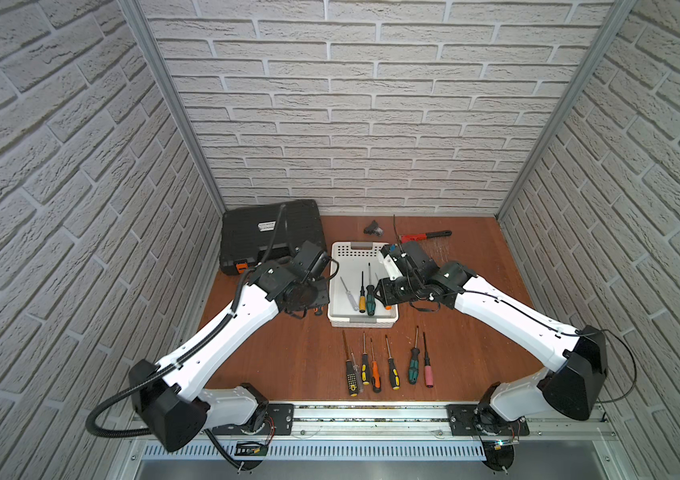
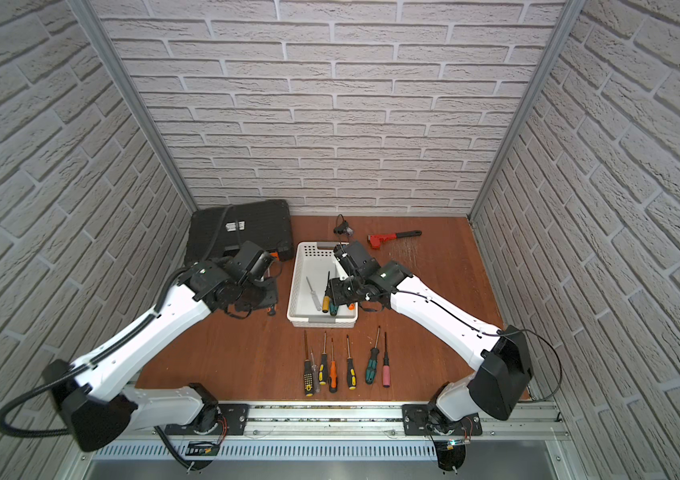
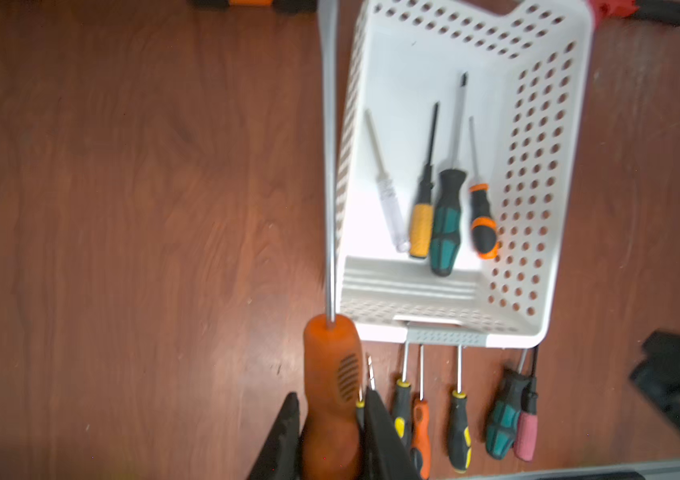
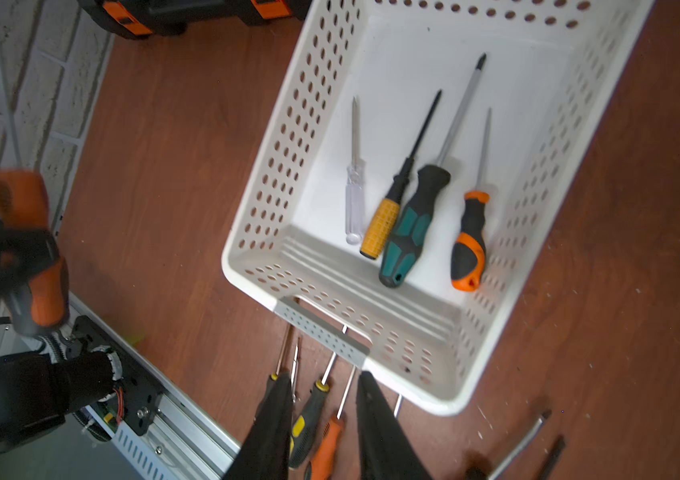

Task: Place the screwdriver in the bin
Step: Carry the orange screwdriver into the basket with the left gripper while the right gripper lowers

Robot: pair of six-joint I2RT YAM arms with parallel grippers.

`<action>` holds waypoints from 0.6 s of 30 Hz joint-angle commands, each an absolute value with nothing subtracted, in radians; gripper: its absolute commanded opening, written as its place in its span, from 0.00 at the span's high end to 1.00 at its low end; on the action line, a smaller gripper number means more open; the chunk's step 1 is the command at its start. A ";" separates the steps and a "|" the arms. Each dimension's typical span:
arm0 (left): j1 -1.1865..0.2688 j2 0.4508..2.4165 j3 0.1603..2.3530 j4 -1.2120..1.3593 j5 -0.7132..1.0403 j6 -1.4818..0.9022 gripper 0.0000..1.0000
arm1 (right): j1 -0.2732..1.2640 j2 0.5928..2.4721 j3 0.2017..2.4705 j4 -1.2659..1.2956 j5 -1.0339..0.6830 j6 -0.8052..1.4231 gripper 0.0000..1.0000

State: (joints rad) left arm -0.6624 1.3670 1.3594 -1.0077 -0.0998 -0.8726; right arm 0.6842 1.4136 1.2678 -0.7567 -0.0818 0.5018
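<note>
My left gripper [image 3: 332, 399] is shut on the orange handle of a long-shafted screwdriver [image 3: 330, 357]. It hangs over the table just left of the white perforated bin [image 3: 537, 166]. In both top views the wrist hides most of this gripper [image 1: 309, 296] [image 2: 261, 296]. The right wrist view shows it from the side with the orange screwdriver [image 4: 26, 232]. My right gripper [image 4: 325, 377] is open, nothing between its fingers, above the near right corner of the bin [image 4: 288, 124] [image 1: 363, 322]. Several screwdrivers [image 4: 404, 224] lie inside the bin.
A row of several screwdrivers [image 1: 388, 365] lies on the wooden table in front of the bin. A black tool case with orange latches [image 1: 271, 232] sits at the back left. A red wrench [image 1: 421, 237] and a small black part [image 1: 373, 228] lie behind the bin.
</note>
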 commanded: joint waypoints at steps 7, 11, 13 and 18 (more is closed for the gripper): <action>-0.655 1.704 1.496 -0.835 -0.002 -0.782 0.89 | 0.683 1.172 1.129 -0.913 0.076 0.527 0.69; -0.657 1.821 1.527 -0.855 -0.006 -0.778 0.90 | 0.683 1.137 1.084 -0.921 0.090 0.536 0.69; -0.656 1.857 1.522 -0.835 -0.005 -0.782 0.90 | 0.683 1.131 1.066 -0.917 0.102 0.543 0.68; -0.657 1.931 1.529 -0.833 -0.033 -0.810 0.90 | 0.683 1.145 1.004 -0.889 0.098 0.535 0.65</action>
